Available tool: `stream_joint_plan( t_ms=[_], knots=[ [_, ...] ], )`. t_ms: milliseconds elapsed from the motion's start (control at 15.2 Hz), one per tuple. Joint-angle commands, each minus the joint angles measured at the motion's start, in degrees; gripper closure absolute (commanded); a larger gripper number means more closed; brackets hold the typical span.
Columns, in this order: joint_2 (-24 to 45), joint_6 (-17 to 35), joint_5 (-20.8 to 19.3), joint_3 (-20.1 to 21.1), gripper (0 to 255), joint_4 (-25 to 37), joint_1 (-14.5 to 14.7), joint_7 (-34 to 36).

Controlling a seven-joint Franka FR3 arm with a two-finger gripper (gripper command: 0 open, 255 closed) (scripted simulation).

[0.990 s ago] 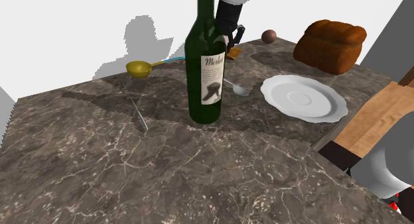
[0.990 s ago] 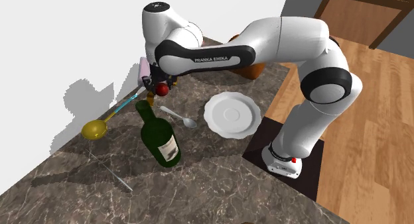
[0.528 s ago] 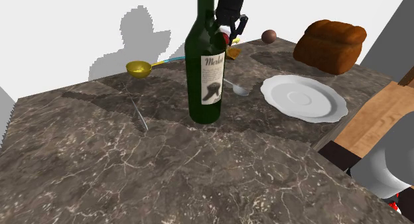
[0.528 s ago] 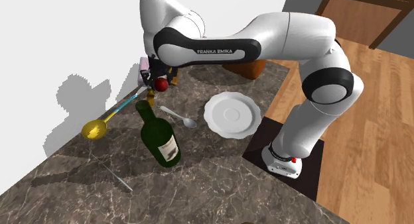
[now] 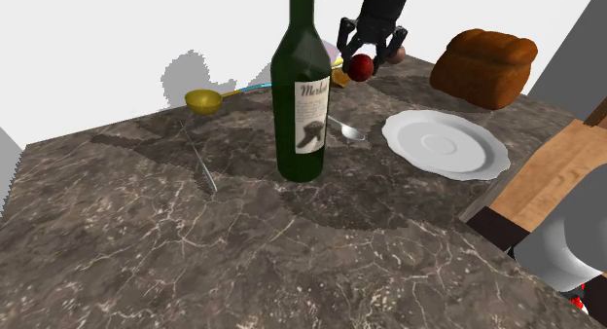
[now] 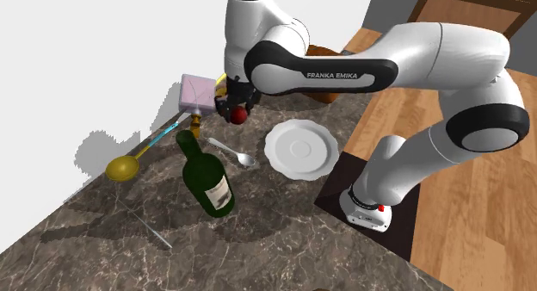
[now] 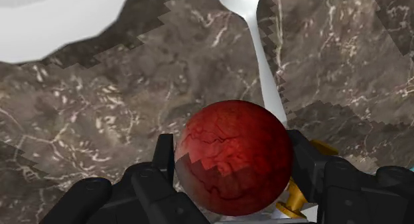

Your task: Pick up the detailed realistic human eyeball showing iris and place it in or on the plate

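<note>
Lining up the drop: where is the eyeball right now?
In the shoulder view the red eyeball is clasped in the gripper, in the air, right of the wine bottle and up-left of the plate.

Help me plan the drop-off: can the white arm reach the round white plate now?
Probably yes: its jaws hold the red veined eyeball aloft, the round white plate lies bare nearby, and the tall green bottle stands off that path.
</note>
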Motion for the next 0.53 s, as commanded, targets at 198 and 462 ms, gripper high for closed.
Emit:
stream_joint_plan(
  t_ms=[198, 462],
  knots=[
    [-11.8, -1.5, 1.5, -1.8, 255, -10.4, 0.4, -2.0],
    [-21.1, -4.3, 2.0, -3.1, 255, -17.0, 1.0, -3.0]
  ],
)
